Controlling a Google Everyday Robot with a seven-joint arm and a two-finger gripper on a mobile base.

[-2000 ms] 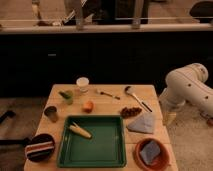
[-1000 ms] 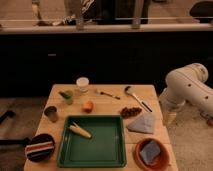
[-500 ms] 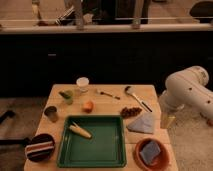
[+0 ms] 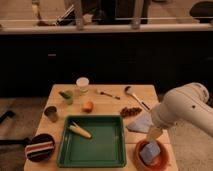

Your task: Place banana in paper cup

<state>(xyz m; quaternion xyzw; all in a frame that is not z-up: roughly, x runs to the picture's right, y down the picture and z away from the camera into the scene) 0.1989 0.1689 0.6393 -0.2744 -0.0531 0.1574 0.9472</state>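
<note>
At right edge of tabletop (image 4: 111, 106): gripper (image 4: 154, 133) released, empty. Banana (image 4: 80, 131) lying in tray (image 4: 90, 164), left half; paper cup (image 4: 82, 84) upright near far edge. Approach step; next calls for reaching to tray, grasping banana.

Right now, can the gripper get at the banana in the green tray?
Probably yes: the banana lies uncovered in the green tray, and the gripper hangs at the right edge of the table with nothing tall between them.
</note>
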